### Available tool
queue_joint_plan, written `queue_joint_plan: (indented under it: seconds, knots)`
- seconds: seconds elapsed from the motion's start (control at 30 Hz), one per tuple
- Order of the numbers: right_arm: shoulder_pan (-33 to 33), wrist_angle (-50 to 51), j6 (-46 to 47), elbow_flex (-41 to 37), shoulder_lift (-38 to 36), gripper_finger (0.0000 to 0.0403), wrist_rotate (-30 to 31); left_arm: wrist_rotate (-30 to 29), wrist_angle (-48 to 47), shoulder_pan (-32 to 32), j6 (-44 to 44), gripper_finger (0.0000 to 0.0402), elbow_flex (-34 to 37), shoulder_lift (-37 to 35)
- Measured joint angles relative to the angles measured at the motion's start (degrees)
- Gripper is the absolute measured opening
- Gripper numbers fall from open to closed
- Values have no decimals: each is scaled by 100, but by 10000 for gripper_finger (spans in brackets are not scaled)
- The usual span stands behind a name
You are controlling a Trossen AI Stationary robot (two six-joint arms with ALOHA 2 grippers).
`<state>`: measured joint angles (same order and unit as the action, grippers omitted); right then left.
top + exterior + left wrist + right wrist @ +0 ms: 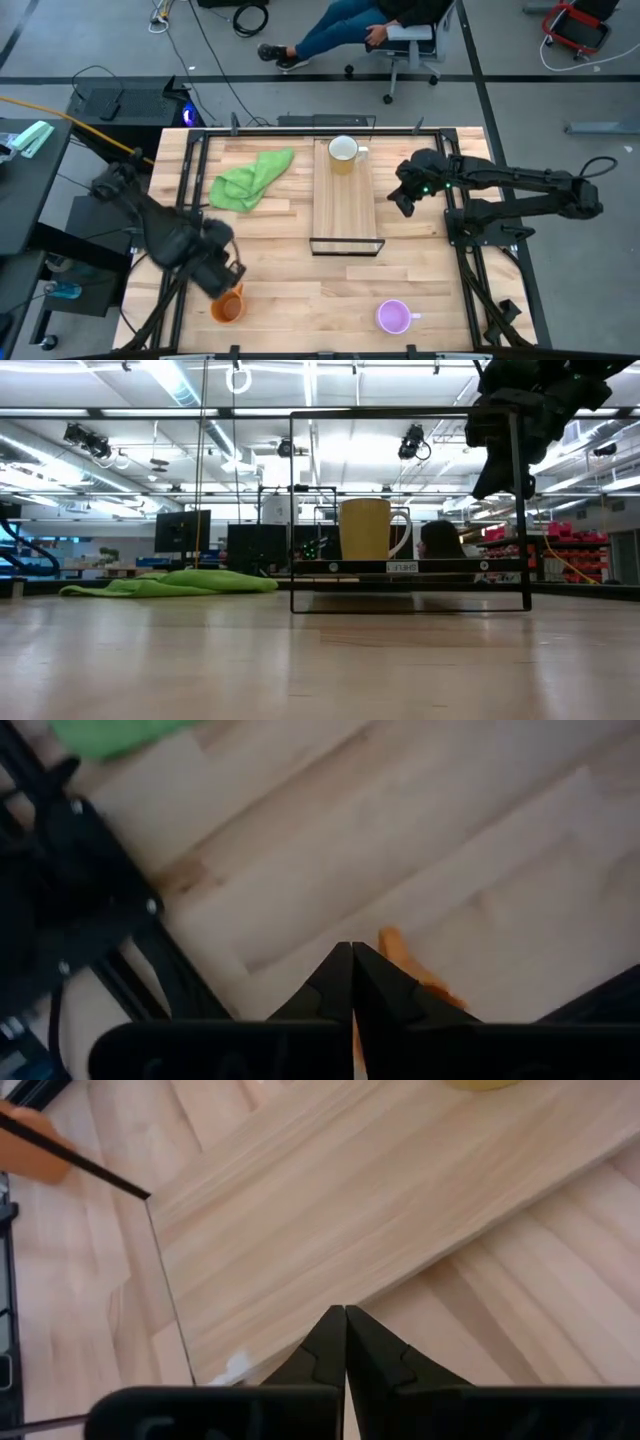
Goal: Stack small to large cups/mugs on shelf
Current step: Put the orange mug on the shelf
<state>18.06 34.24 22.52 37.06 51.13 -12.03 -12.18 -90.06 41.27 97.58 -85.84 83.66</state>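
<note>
The yellow mug (343, 152) stands upright on the far end of the light-wood shelf (345, 210); it also shows in the low view (366, 529). The orange mug (228, 307) is at the table's near left, under my left gripper (224, 282), which is shut and empty. The light purple mug (393, 317) stands on the table near the front edge, right of centre. My right gripper (404, 200) is shut and empty, raised above the table just right of the shelf; the low view shows it high up (505, 435). My left gripper comes down on the orange mug from above, at its far side. In the left wrist view a strip of orange (405, 970) shows right beside the shut fingers (330, 985). The fingers hide any place of contact, so whether they touch the mug cannot be told. The mug is on the table.
A green cloth (250, 178) lies at the far left, beside the shelf. The shelf's thin black frame (346, 245) stands at its near end. Black rails run along the table's left and right edges. A seated person (350, 30) is beyond the far edge.
</note>
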Motion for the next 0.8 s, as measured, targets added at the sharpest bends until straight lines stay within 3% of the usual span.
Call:
queue_joint_plan:
  seconds: [0.4,0.5,0.8]
  knots:
    - [-101,-1,46,2,2,12,4,204,11,1258,1886,28,2,776]
    - [-103,-2,46,2,2,12,4,464,137,1389,2025,27,2,971]
    - [-103,-2,44,2,2,12,4,493,393,1491,2027,48,2,1285]
